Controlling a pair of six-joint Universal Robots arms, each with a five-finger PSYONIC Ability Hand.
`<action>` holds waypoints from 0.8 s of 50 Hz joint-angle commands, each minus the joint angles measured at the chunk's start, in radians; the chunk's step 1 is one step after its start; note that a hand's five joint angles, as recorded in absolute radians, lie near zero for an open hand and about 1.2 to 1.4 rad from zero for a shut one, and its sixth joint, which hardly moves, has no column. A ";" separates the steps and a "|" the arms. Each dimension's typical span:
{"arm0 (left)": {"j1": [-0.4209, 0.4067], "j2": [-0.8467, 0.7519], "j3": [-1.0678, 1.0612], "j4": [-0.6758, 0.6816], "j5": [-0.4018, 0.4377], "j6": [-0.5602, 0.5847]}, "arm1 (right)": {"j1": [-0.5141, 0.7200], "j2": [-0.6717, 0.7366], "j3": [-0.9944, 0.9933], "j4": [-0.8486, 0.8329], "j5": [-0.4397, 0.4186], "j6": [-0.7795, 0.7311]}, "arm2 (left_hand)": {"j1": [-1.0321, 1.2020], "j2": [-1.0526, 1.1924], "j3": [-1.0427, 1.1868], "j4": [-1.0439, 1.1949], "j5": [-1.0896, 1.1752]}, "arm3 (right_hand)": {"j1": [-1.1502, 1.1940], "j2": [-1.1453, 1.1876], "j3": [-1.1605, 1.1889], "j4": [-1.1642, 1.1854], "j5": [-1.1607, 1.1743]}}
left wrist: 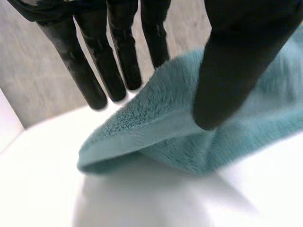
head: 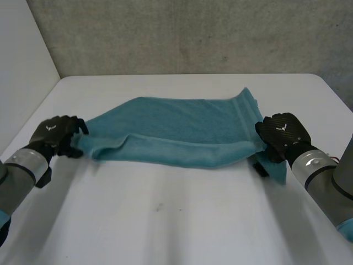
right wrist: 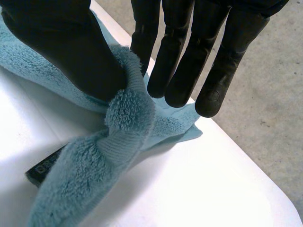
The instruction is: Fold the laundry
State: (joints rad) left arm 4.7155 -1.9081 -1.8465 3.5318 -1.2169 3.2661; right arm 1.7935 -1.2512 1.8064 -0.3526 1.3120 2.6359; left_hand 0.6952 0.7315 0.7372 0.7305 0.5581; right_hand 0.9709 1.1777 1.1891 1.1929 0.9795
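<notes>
A teal towel point(head: 182, 130) lies stretched across the white table point(head: 165, 221), its near long edge folded over onto itself. My left hand point(head: 55, 132) is at the towel's left end. In the left wrist view its fingers point(left wrist: 94, 71) are straight and spread away from the thumb, whose tip rests on the towel's corner point(left wrist: 156, 123). My right hand point(head: 281, 132) is at the right end. There the thumb point(right wrist: 71, 47) pinches a bunched corner of the towel point(right wrist: 128, 118) against the fingers. A black label point(right wrist: 45, 168) shows under that corner.
The table's far edge point(head: 187, 75) meets a grey wall. A white panel point(head: 22, 66) stands at the left. The table's right edge point(right wrist: 246, 156) runs close beside my right hand, with grey floor beyond it.
</notes>
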 commanded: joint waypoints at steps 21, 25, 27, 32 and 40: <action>-0.416 0.040 0.069 -0.171 -0.446 0.130 | 0.010 0.001 0.019 0.000 0.000 0.010 | -0.238 -0.274 -0.280 -0.273 -0.275 | 0.425 0.219 0.207 0.203 0.242; -0.417 -0.008 0.075 -0.151 -0.503 0.136 | 0.010 0.001 0.025 -0.002 -0.002 0.007 | -0.241 -0.277 -0.283 -0.276 -0.278 | 0.425 0.219 0.207 0.203 0.242; -0.416 -0.051 0.085 -0.093 -0.506 0.148 | 0.009 0.001 0.027 0.000 -0.004 0.007 | -0.235 -0.271 -0.277 -0.270 -0.273 | 0.425 0.219 0.207 0.203 0.242; -0.397 -0.078 0.089 -0.004 -0.513 0.190 | 0.006 0.001 0.028 0.000 -0.004 0.007 | -0.220 -0.257 -0.262 -0.256 -0.258 | 0.425 0.219 0.207 0.203 0.242; -0.301 -0.146 0.089 0.088 -0.512 0.293 | 0.001 -0.001 0.028 0.000 0.001 0.004 | -0.209 -0.245 -0.251 -0.244 -0.246 | 0.425 0.219 0.207 0.203 0.242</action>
State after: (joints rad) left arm 4.3460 -2.0112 -1.7577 3.5570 -1.7364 3.4839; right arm 1.7985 -1.2507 1.8349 -0.3531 1.3086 2.6416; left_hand 0.3984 0.4048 0.4043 0.4044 0.2365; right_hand 0.9709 1.1778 1.1892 1.1929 0.9795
